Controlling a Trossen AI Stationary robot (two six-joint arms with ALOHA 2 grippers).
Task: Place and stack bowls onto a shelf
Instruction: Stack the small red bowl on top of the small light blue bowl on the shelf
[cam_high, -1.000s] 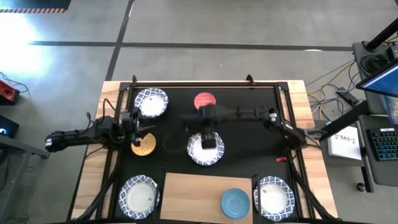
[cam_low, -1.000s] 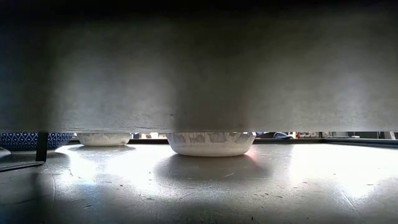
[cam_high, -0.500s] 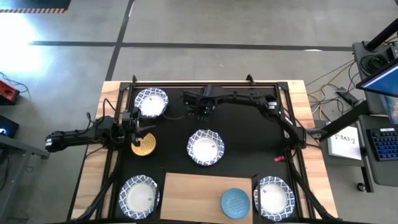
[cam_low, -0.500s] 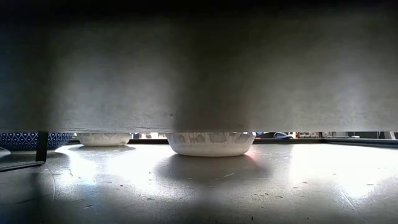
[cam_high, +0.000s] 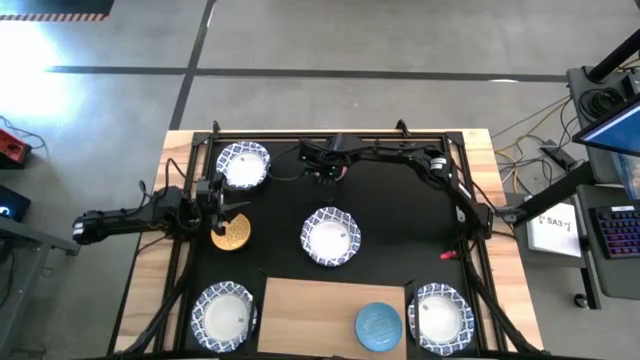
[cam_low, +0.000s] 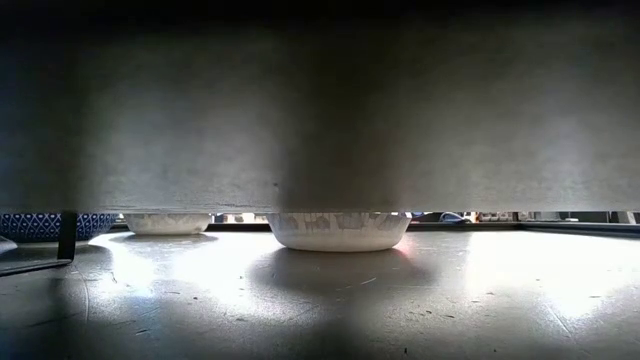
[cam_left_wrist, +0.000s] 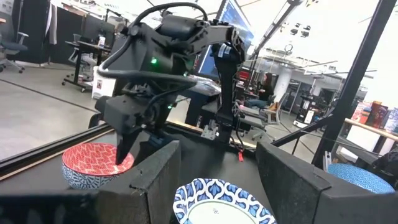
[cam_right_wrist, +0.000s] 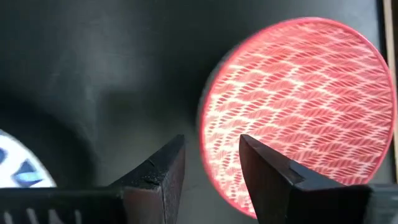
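Hovering at the far side of the table, the right tool (cam_right_wrist: 208, 165) straddles the red bowl's (cam_right_wrist: 298, 112) rim, fingers parted, nothing gripped. Left tool (cam_high: 222, 205) waits wide open beside the gold bowl (cam_high: 231, 235)

Right pincer (cam_right_wrist: 208, 163) points down, fingers parted; left pincer (cam_high: 222, 207) waits open.

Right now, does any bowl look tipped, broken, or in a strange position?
Nothing stands out. The red bowl sits upright on the black mat under the right end effector, whose fingers straddle its rim. The white bowls and the blue bowl on the shelf sit flat.
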